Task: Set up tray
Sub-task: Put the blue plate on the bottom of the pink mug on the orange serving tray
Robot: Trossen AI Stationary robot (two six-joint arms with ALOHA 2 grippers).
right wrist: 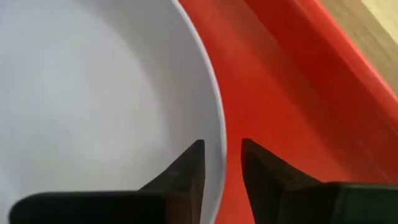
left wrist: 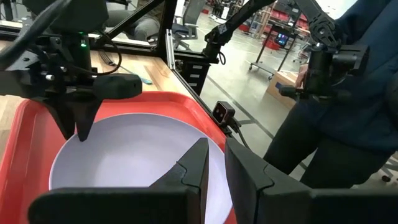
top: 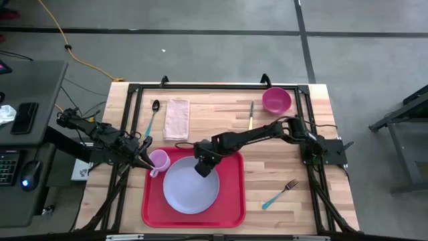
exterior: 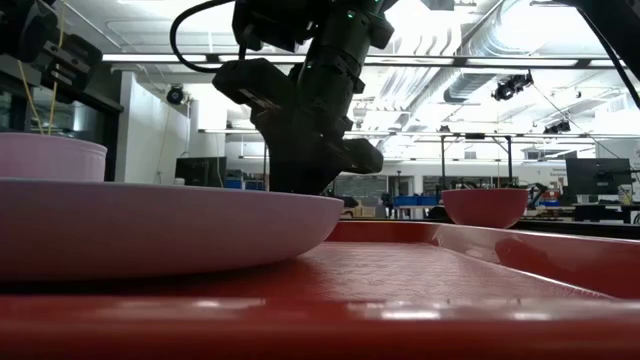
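The red tray lies near the table's front edge, with a round lavender plate flat on it. My right gripper points steeply down at the plate's far rim. It is open, with one finger over the plate, the other over the bare tray and the rim between them. A pink cup stands at the tray's left edge. My left gripper hovers beside and above the cup, narrowly open, with nothing between its fingers.
At the back of the wooden table lie a spoon, a folded napkin and a slim utensil, with a magenta bowl at the far right. A teal-handled fork lies right of the tray. A person stands in front of the table.
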